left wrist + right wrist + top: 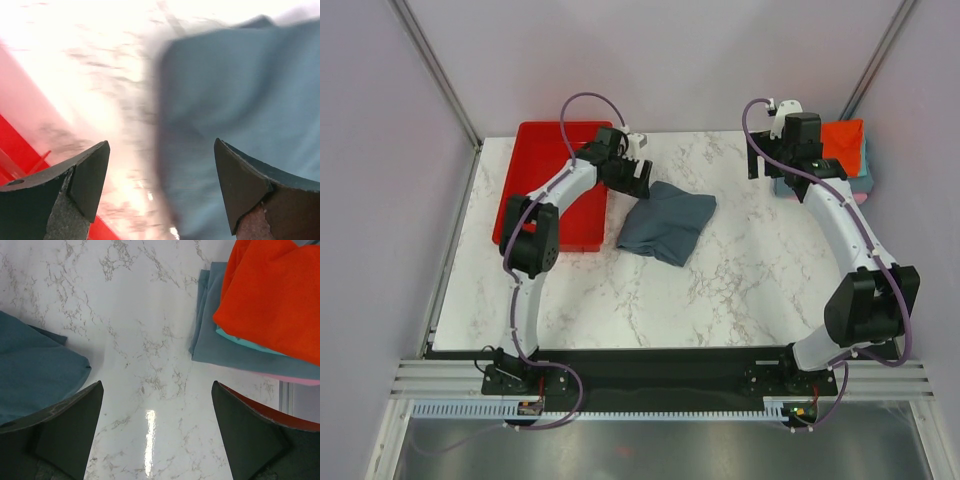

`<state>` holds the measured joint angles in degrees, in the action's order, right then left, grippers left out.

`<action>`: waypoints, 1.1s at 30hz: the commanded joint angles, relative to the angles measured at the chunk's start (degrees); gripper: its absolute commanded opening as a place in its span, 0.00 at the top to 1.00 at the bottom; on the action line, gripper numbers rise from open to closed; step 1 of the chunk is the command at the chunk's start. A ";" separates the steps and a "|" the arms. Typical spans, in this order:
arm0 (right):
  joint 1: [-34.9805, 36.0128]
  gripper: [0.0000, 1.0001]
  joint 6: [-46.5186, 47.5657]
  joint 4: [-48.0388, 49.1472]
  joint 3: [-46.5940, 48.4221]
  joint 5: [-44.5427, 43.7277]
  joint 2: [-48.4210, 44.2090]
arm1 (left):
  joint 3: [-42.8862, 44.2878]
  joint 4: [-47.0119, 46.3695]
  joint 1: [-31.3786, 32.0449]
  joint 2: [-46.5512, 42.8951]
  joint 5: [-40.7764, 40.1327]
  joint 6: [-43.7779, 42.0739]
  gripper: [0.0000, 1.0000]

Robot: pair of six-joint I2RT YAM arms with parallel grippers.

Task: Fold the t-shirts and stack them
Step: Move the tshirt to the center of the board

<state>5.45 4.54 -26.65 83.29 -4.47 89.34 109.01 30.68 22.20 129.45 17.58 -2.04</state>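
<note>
A folded slate blue-grey t-shirt [667,224] lies on the marble table near the middle; it also shows in the left wrist view [240,100] and the right wrist view [35,365]. A stack of folded shirts, orange-red [843,140] on top of teal, grey-blue and pink, sits at the far right; in the right wrist view the orange-red one [275,295] lies over the grey-blue one [225,347]. My left gripper [638,178] is open and empty at the blue-grey shirt's far left corner [160,170]. My right gripper [770,160] is open and empty, left of the stack [155,415].
A red plastic tray [545,185] lies at the far left, partly under my left arm; its edge shows in the left wrist view [20,150]. The booth walls stand close behind and beside the table [720,290].
</note>
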 commanded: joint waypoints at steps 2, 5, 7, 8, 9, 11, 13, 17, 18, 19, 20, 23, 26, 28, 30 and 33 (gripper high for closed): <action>-0.27 0.02 -0.93 1.17 2.14 1.57 0.57 | -1.08 -1.67 -7.50 1.25 -6.94 -0.60 0.07; -0.27 0.02 -0.93 1.25 2.06 1.66 0.48 | -1.35 -2.72 -9.97 1.07 -10.44 -1.64 0.07; -0.27 0.02 -0.93 1.34 1.36 1.75 0.40 | -1.43 -2.99 -11.99 0.63 -11.86 -2.35 0.07; -0.35 0.02 -1.02 1.52 1.00 1.75 0.40 | -1.52 -3.25 -12.61 0.37 -12.22 -2.35 0.07; -0.27 0.02 -1.11 1.43 0.74 1.75 0.31 | -1.52 -3.34 -13.57 0.19 -12.57 -2.35 0.07; -0.36 0.02 -1.20 1.43 0.65 2.09 0.22 | -1.52 -3.61 -14.37 -0.42 -13.10 -2.52 0.07; -0.36 0.02 -1.28 1.52 0.65 2.18 0.13 | -1.26 -4.04 -15.07 -0.60 -13.98 -2.88 0.06; -0.36 0.02 -1.63 1.52 0.39 2.62 -0.04 | -1.08 -4.40 -16.39 -0.69 -16.09 -4.11 0.05; -0.36 0.02 -1.55 1.60 0.21 2.80 -0.13 | -1.17 -4.48 -17.09 -0.77 -16.35 -4.28 0.05; -0.36 0.02 -1.55 1.61 0.12 2.80 -0.31 | -1.26 -4.57 -17.45 -0.95 -16.70 -4.46 0.05; -0.44 0.02 -1.63 1.52 0.04 2.71 -0.39 | -1.26 -4.57 -17.88 -1.13 -17.23 -4.90 0.05; -0.53 0.02 -1.55 1.61 -0.23 2.45 -0.74 | -0.82 -3.26 -17.54 -2.97 -13.83 -7.00 0.04; -0.62 0.02 -1.28 1.52 1.08 -0.62 -1.88 | 0.15 -0.71 -12.73 -8.93 -7.24 -8.58 0.04; -0.62 0.02 0.29 1.26 2.23 0.06 -3.03 | 1.11 -0.79 -9.12 -14.45 -8.78 -9.81 0.04; -0.62 0.02 0.74 0.03 2.50 2.09 -3.82 | 3.30 -1.06 -3.69 -17.46 -10.89 -10.43 0.04; -0.62 0.02 -0.84 -1.55 4.24 9.11 -4.96 | 5.59 -1.06 0.55 -22.82 -13.54 -7.81 0.04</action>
<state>4.99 4.27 -27.46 83.57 -1.28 87.85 109.27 31.38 16.73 117.75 4.58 -8.73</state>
